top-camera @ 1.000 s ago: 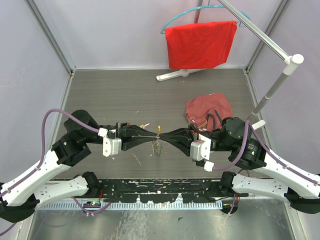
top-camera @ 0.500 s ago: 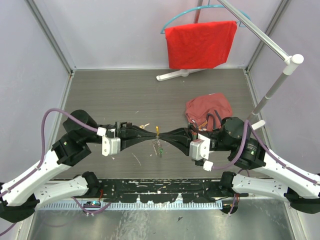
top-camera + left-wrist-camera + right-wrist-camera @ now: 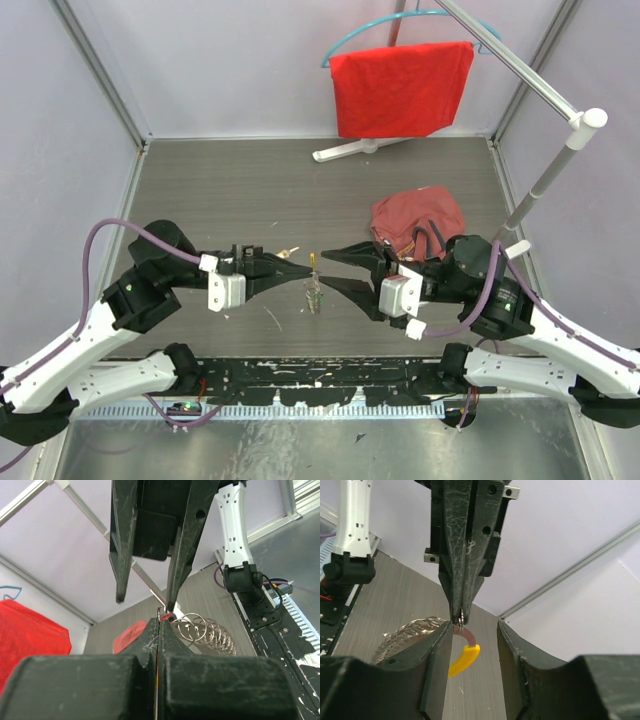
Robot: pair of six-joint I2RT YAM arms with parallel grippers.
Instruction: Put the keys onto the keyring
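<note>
Our left fingers (image 3: 272,268) are pinched together on the keyring (image 3: 463,658), which dangles from their tips over the bench (image 3: 200,190). Our right fingers (image 3: 352,253) stand apart just beside it. The hold is thin, so a nudge from the right could knock the loop free.

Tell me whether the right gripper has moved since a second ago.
Yes. The right gripper has opened, releasing the keyring; its body barely shifted against the crumpled cloth.
</note>
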